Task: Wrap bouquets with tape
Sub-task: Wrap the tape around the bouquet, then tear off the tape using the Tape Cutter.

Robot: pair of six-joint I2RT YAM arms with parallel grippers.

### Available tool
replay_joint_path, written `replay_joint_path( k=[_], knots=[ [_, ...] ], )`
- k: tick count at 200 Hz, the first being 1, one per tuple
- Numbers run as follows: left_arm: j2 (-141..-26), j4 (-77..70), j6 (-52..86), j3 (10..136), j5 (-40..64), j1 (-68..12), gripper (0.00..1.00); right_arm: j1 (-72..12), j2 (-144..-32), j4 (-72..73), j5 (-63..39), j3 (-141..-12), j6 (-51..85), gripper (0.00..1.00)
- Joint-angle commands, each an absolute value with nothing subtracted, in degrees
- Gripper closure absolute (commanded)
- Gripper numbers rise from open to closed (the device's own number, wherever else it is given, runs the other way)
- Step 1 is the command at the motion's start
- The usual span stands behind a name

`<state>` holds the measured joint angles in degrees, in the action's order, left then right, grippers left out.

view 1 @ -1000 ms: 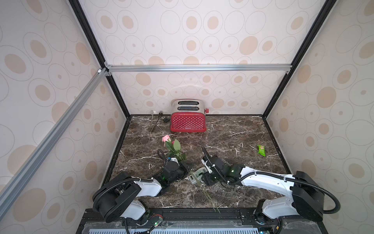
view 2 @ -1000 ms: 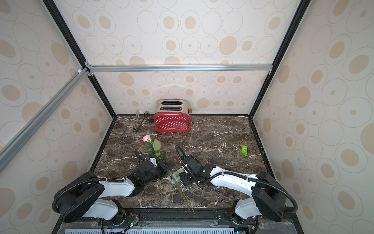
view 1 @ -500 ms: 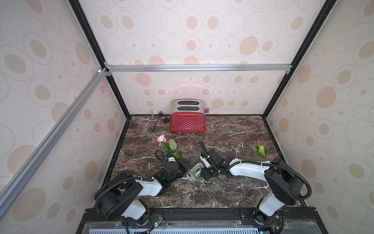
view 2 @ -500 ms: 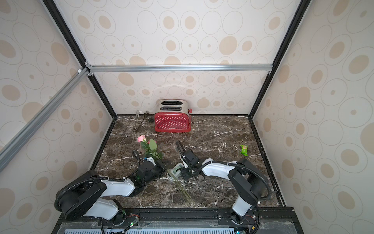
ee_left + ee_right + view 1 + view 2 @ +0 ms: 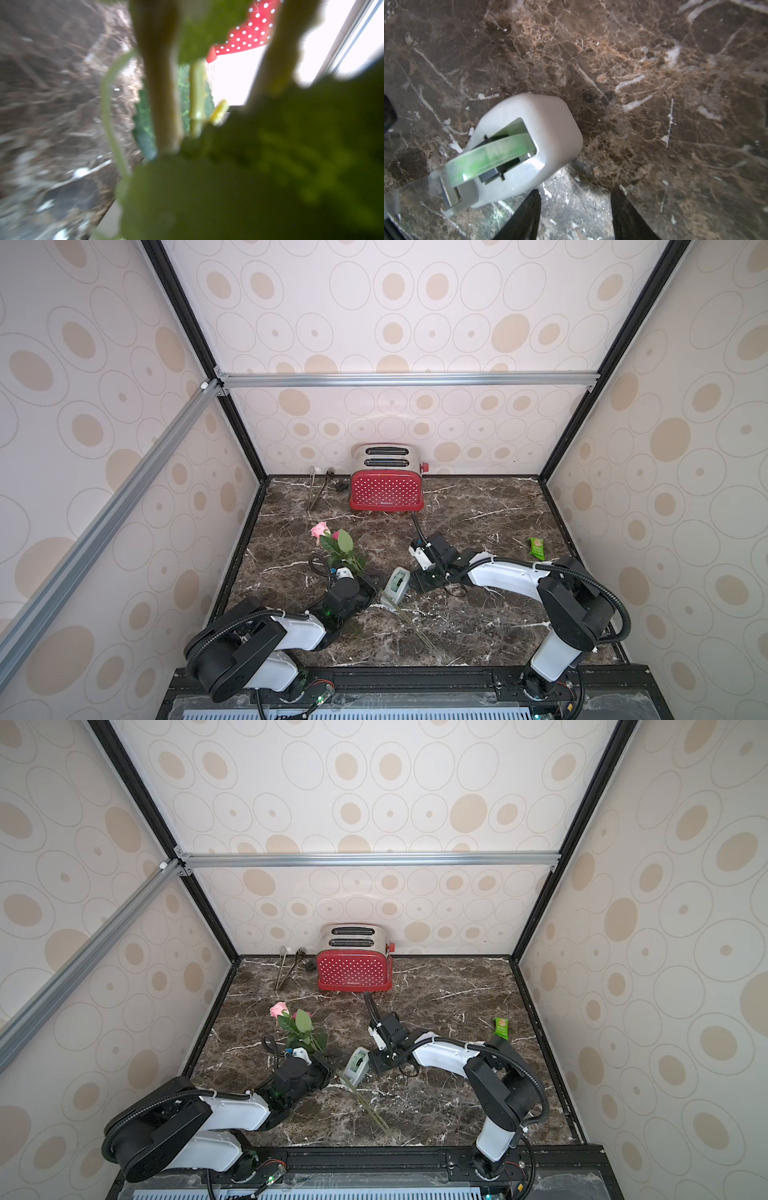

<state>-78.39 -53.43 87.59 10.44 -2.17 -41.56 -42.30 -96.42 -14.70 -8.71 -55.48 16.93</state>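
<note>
- Left hand is clamped on the bouquets, gripping thin, likely springy stems, left of centre on the desk.
- Right hand gapes empty beside the tape, which is probably light, slick plastic; grab its flat sides.

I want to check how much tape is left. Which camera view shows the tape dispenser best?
The right wrist view: the tape dispenser sits close up, its greenish roll showing in the top opening. In both top views it is just a small, distant grey wedge. The left wrist view, filled by the blurred bouquet, misses it.
</note>
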Motion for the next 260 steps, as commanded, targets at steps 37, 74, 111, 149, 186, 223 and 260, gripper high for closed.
replay_joint_path(
  k=[37,74,111,149,186,223,260],
  knots=[
    [-77.15,-53.63,89.18,8.79,-3.94,-41.72,1.0,-44.0,-92.29,-15.82,-11.65,-59.56,13.31,0.19],
    [-76.73,-48.52,91.81,8.44,-3.61,-42.18,1.0,-46.7,-95.8,-17.74,-11.44,-63.32,12.39,0.02],
    [-77.79,-48.15,93.28,7.61,-3.51,-43.25,1.0,-48.14,-97.6,-18.24,-11.5,-64.83,11.34,0.0],
    [-79.95,-48.79,95.36,7.57,-3.97,-45.01,1.0,-49.89,-99.49,-21.09,-11.86,-66.12,8.34,0.0],
    [-81.88,-50.35,97.19,6.77,-4.52,-46.13,1.0,-51.04,-101.24,-22.77,-11.95,-67.18,7.05,0.0],
    [-82.45,-50.62,98.14,6.56,-5.62,-47.03,1.0,-52.35,-103.5,-24.68,-11.68,-68.91,5.55,0.0],
    [-81.37,-49.72,98.37,6.24,-6.68,-47.02,1.0,-53.64,-105.23,-25.36,-10.02,-68.51,3.23,0.0]
  ],
)
